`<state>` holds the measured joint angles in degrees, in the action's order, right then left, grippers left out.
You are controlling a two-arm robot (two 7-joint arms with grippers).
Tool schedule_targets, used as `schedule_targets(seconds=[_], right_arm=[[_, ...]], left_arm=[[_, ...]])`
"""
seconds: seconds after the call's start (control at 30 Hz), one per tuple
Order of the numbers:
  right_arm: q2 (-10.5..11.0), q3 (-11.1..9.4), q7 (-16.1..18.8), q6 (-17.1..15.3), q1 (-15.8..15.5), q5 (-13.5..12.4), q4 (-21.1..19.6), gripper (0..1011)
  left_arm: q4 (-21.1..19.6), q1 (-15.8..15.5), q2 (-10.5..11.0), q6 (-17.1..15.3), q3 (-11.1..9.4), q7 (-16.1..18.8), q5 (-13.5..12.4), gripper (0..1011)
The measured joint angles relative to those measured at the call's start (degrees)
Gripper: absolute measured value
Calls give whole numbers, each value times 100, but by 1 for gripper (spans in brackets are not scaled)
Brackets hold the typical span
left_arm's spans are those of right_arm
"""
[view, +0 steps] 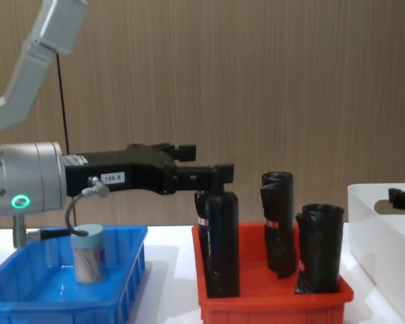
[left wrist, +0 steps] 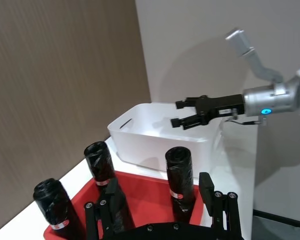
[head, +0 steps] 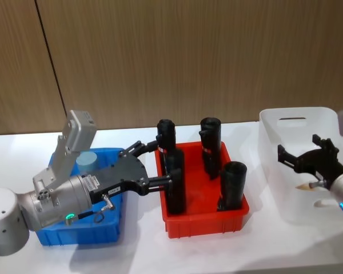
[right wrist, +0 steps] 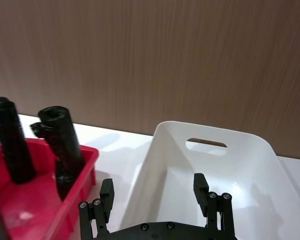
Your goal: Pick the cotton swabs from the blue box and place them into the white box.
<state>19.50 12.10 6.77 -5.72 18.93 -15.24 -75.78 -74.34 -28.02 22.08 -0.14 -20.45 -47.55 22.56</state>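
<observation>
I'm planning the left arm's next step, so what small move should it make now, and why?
Probably draw the left gripper back and lower it over the cotton swabs tub in the blue box. It is open, empty, and held high, reaching past the tub toward the black rolls. The right gripper hangs open over the white box.

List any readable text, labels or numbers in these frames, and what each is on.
On the left hand, a white sticker: short dark code, too blurred to quote.
On the black rolls, red-and-white bands: print too small to read.
On the blue bin, red bin, white bin and swab tub: no text visible.
</observation>
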Motion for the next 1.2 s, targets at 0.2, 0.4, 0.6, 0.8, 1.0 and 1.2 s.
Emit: schedule_targets(seconds=[0.2, 0.4, 0.6, 0.8, 1.0, 1.2], right_arm=[[-3, 15, -51, 67, -345, -24, -447, 1002], [-5, 27, -93, 122, -642, -40, -828, 1001], [-8, 44, -154, 196, -1026, -68, -1326, 1001], [-10, 58, -202, 258, -1329, -85, -1715, 1001], [-13, 72, -252, 325, -1662, -110, -2143, 1001], [-16, 83, -288, 367, -1899, -120, -2450, 1001]], left_arm=[[-189, 142, -2, -7, -56, 464, -108, 1004], [-367, 277, -4, -13, -108, 905, -213, 1004], [-552, 422, -6, -20, -164, 1369, -324, 1004], [-741, 568, -8, -29, -222, 1830, -436, 1004], [-923, 708, -10, -36, -277, 2284, -541, 1004], [-1106, 845, -12, -42, -329, 2738, -648, 1004]])
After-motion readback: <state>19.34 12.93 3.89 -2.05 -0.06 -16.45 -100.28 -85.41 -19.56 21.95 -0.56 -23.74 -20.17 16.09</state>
